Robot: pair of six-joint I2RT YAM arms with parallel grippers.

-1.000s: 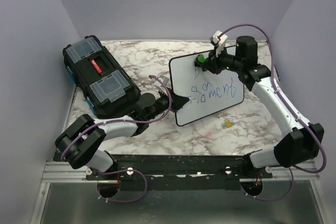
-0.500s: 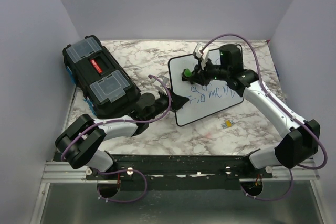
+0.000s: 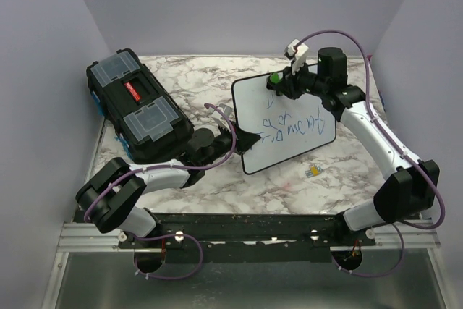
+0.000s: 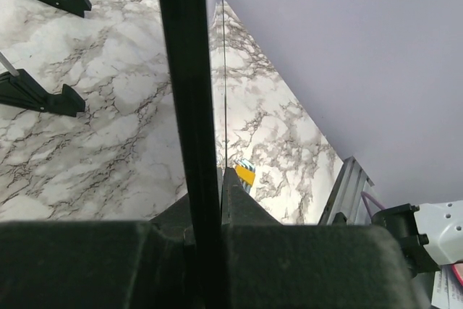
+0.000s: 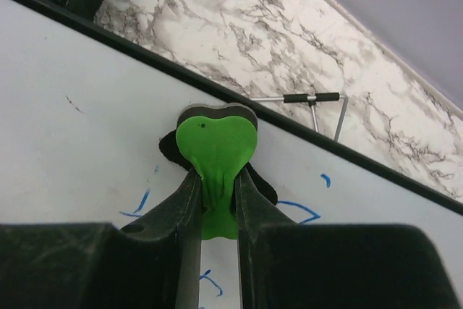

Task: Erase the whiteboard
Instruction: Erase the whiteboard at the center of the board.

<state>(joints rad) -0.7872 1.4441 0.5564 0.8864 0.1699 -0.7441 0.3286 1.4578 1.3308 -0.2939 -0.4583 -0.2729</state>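
The right gripper (image 5: 215, 186) is pinching a green eraser (image 5: 215, 139) against the whiteboard (image 5: 65, 150) beneath it. The left gripper (image 4: 208, 193) is clamping the whiteboard's edge between its jaws.

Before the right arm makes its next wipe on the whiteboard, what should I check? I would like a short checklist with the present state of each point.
1. Eraser gripped: the right gripper is shut on the green eraser: ok.
2. Board held steady: the left gripper is shut on the frame of the whiteboard: ok.
3. Eraser on the board: it sits near the far edge, and its pad appears to lie against the white face: ok.
4. Board clean: blue handwriting runs across the middle: not ok.
5. Wiping path: nothing lies on the board between the eraser and the writing: ok.
6. Enough pressure to erase: cannot tell.
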